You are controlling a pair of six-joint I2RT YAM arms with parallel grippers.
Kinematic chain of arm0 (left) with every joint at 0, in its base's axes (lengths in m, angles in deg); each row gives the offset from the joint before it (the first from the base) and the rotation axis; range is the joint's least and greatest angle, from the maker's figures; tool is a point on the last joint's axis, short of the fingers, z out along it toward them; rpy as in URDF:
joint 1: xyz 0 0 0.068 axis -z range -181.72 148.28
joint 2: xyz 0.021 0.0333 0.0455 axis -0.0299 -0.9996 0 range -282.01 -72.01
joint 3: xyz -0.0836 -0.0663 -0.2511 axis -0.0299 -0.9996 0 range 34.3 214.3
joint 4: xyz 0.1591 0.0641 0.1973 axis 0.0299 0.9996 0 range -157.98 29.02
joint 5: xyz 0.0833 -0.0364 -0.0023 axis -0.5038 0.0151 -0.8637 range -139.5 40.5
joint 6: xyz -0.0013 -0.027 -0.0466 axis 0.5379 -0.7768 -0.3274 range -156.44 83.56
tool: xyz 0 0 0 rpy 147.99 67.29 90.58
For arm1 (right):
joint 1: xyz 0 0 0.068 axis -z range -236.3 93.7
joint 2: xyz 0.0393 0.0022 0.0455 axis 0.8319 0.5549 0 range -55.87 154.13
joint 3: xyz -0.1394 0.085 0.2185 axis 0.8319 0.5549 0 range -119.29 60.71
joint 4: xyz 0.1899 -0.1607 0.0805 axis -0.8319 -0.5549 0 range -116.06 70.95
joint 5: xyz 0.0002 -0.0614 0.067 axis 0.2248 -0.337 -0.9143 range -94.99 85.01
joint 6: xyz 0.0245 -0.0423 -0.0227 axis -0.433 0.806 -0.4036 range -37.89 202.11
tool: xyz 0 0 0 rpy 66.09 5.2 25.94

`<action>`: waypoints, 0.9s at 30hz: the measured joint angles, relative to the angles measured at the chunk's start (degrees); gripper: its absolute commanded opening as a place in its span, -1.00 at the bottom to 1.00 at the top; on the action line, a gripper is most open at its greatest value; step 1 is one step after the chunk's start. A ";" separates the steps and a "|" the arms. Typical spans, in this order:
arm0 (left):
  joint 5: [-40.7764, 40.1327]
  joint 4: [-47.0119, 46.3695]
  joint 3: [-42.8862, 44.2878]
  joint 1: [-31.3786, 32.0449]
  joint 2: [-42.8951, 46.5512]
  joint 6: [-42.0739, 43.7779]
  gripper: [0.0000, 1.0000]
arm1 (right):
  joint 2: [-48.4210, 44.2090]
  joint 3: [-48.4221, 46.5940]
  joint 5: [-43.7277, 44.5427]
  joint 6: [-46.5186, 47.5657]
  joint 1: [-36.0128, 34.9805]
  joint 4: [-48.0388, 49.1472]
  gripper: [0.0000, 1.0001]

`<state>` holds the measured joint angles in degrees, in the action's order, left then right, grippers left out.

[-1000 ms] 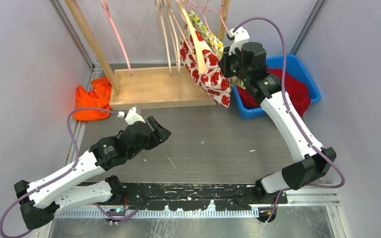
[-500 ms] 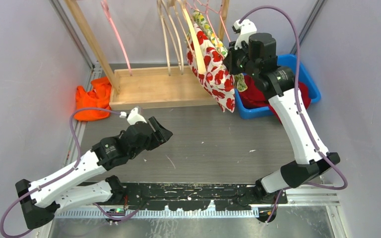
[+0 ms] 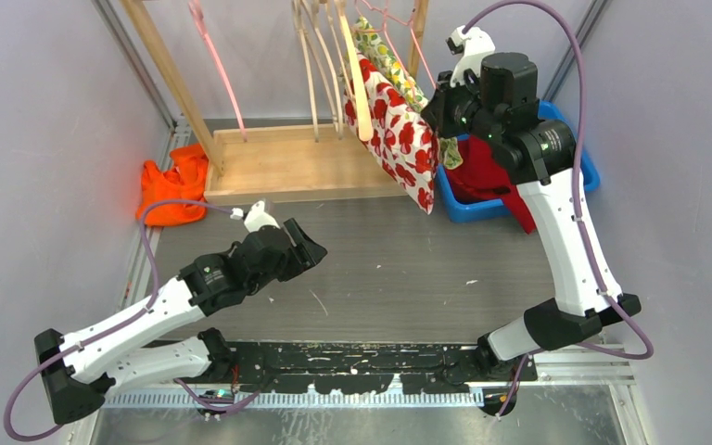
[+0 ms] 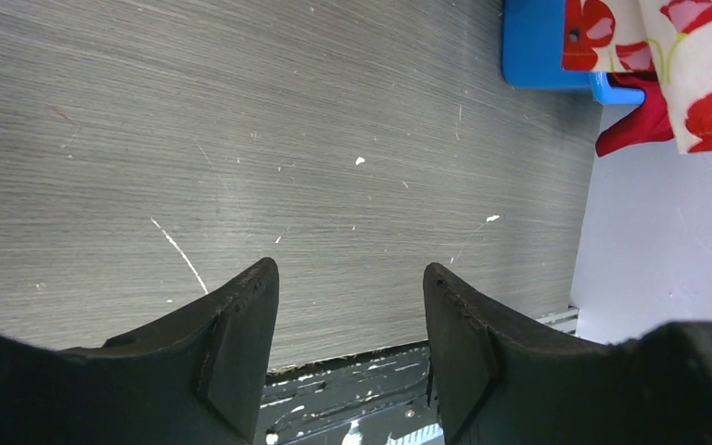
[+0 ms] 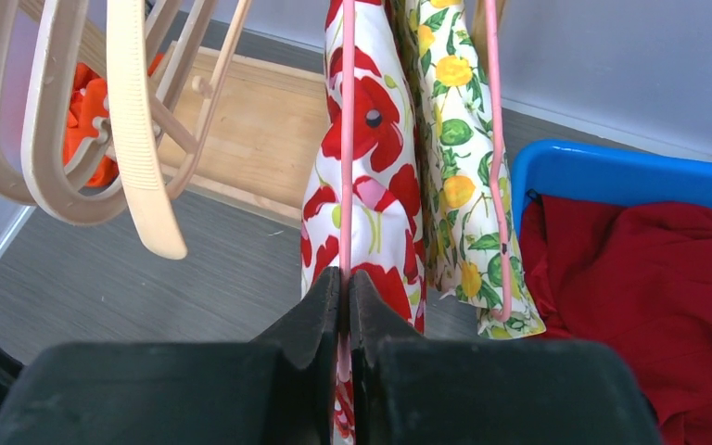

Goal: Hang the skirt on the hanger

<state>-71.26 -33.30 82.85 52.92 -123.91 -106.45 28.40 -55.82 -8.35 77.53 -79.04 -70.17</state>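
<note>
Your right fingers point(image 5: 334, 298) are pressed shut on the thin pink wire hanger point(image 5: 347, 185), with only the wire between their tips. The wire runs straight up from the grip and out of the top of the wrist view. The white skirt printed with red poppies point(image 5: 375, 199) hangs on that wire, falling on both sides of it and down past the fingers. From above, you can see it held high and slanted, its lower hem clear of the grey wood-grain tabletop point(image 4: 241, 120), in front of the flat wooden rack base point(image 3: 287, 167). You cannot tell whether the hanger's hook is on the rail, because the top is out of view. Just beside the skirt, on its right in the wrist view, a white cloth with yellow lemons and green leaves point(image 5: 454, 139) hangs on a second pink wire point(image 5: 493, 139). To the left, a cluster of pale wooden hangers point(image 5: 134, 120) hangs empty. Beyond the lemon cloth sits a blue plastic bin point(image 5: 612, 176) with a crumpled red garment point(image 5: 649, 297) inside it. Your left fingers point(image 4: 241, 334) stand partly open with nothing between them. They hover over bare tabletop, well apart from the rack. An orange cloth point(image 3: 171, 190) lies bunched on the tabletop against the left end of the rack base.
</note>
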 measured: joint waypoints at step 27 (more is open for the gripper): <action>-0.33 -0.33 -2.47 0.00 0.57 0.02 0.38 | -5.25 22.99 -1.64 -5.20 0.00 12.70 0.42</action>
<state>-71.58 -33.63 80.38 52.92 -123.34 -106.43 23.15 -32.82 -9.99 72.32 -79.04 -57.47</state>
